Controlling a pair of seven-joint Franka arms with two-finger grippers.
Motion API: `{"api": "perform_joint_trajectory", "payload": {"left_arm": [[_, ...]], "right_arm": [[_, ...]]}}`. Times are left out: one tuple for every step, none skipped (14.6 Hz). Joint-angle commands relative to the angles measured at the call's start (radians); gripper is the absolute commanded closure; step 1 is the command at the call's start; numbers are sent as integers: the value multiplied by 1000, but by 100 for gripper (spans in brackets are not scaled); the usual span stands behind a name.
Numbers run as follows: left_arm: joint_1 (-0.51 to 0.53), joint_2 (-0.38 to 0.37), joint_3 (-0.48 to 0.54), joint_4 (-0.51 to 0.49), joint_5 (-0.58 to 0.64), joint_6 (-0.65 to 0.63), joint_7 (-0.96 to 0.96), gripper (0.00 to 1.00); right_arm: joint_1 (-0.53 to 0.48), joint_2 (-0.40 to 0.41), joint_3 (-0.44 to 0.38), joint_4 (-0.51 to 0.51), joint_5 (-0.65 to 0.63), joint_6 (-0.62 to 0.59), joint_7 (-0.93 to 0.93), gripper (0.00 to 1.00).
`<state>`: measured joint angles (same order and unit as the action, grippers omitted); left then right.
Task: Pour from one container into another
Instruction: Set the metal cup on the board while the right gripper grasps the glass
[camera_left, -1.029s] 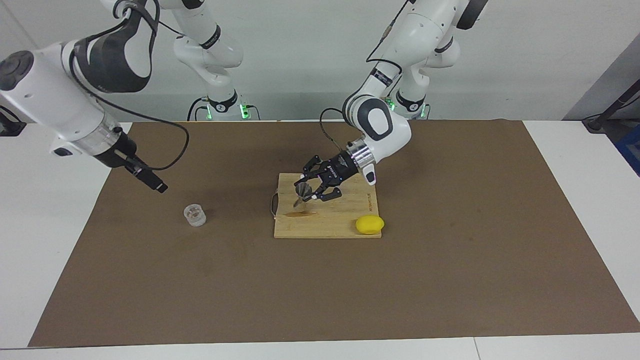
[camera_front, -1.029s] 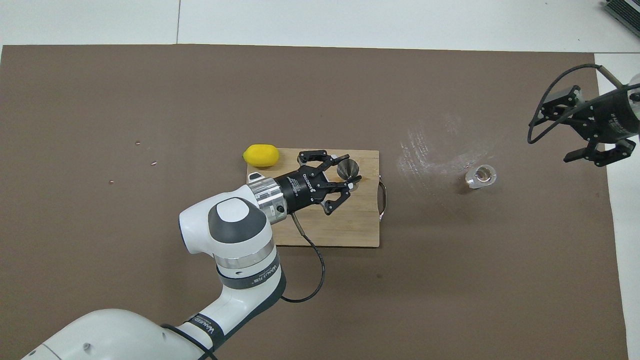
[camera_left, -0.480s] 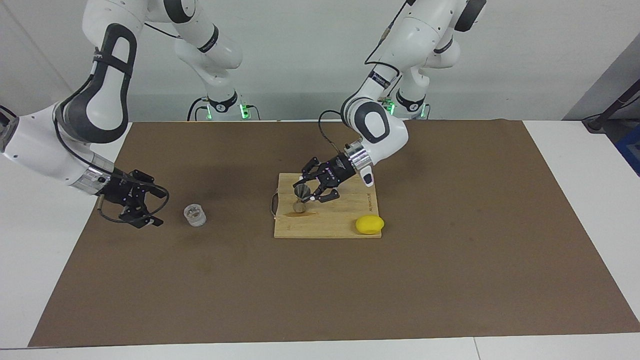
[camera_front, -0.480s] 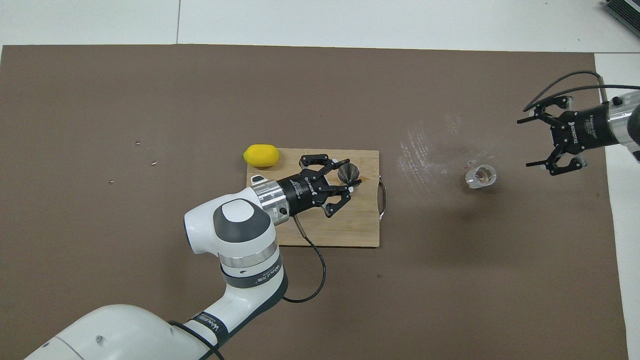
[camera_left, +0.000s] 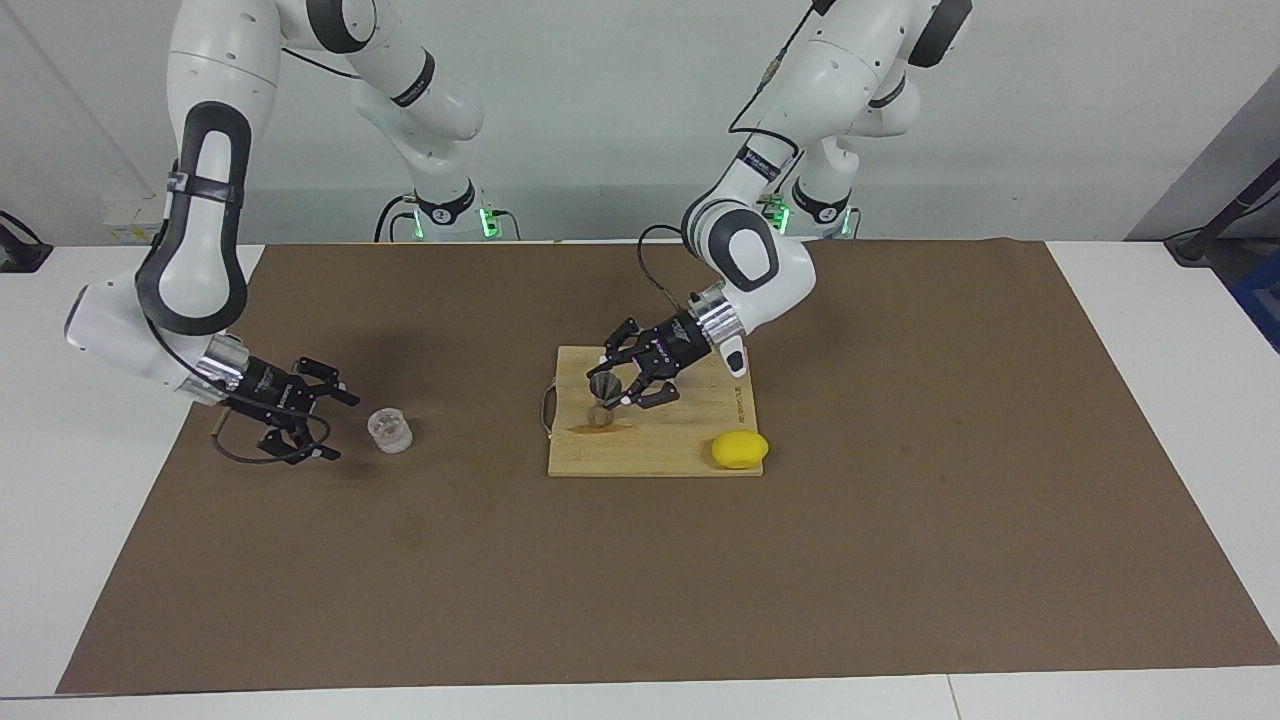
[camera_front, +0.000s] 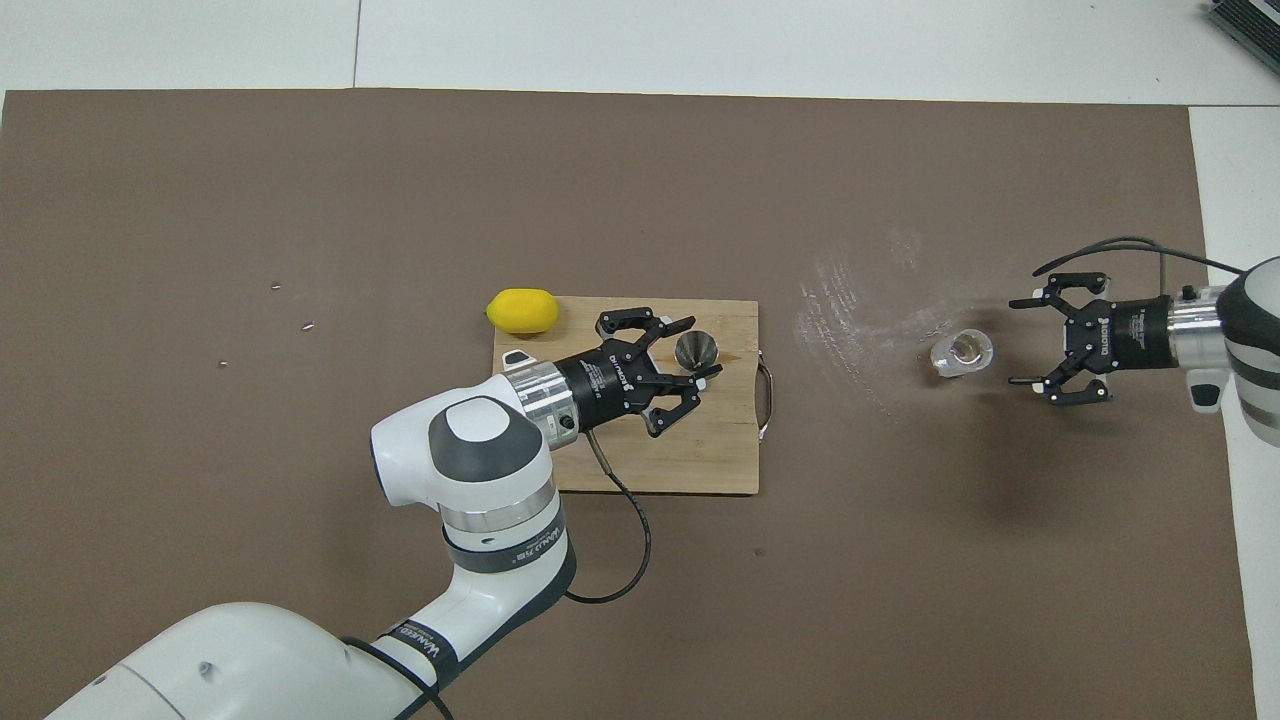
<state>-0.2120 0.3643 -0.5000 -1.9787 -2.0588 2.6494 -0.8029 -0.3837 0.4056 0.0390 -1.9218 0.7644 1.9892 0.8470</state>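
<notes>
Facing view: right gripper (camera_left: 338, 426) is sitting low over the brown mat (camera_left: 900, 560) at the right arm's end of the table, fingers spread wide and pointing at the clear cup (camera_left: 389, 430), tips just short of it, not touching. The cup is standing upright on the mat, well apart from the cutting board (camera_left: 690, 455), toward the right arm's end. The board is lying mid-table, with its metal handle (camera_left: 546, 409) sticking out toward the cup. The metal jigger (camera_left: 603, 398) is in the air above the board near the handle end, over a dark wet-looking smear on the wood. The left gripper (camera_left: 613, 383) is pointing nearly level at the jigger, fingers spread, one on each side of the upper cone; cannot tell if either finger is actually touching the metal. A yellow lemon (camera_left: 740, 449) is resting at the board's corner farthest from the robots, toward the left arm's end. Overhead view is agreeing: left gripper (camera_front: 692, 351) is bracketing the jigger (camera_front: 695, 350), right gripper (camera_front: 1013, 340) is open beside the cup (camera_front: 961, 353), with a pale scuffed patch on the mat between cup and board.
</notes>
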Motion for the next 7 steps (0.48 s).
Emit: {"api": "perform_joint_trajectory", "payload": {"left_arm": [[-27, 10, 23, 11, 6, 15, 5, 0], [-29, 8, 23, 9, 9, 15, 5, 0], [-35, 4, 23, 5, 12, 17, 5, 0], [-38, -4, 21, -3, 13, 17, 5, 0], [-44, -11, 21, -5, 14, 18, 5, 0], [-44, -34, 21, -9, 13, 18, 5, 0], [-55, -63, 21, -29, 13, 18, 5, 0]], "right_arm": [[-1, 24, 15, -20, 59, 37, -55, 0], [0, 18, 15, -49, 78, 42, -72, 0], [3, 10, 15, -77, 105, 54, -83, 0], [9, 6, 15, -95, 131, 63, -83, 0], [17, 5, 15, -100, 142, 63, -83, 0], [19, 5, 15, -99, 144, 63, -83, 0], [19, 5, 16, -100, 144, 63, -83, 0]]}}
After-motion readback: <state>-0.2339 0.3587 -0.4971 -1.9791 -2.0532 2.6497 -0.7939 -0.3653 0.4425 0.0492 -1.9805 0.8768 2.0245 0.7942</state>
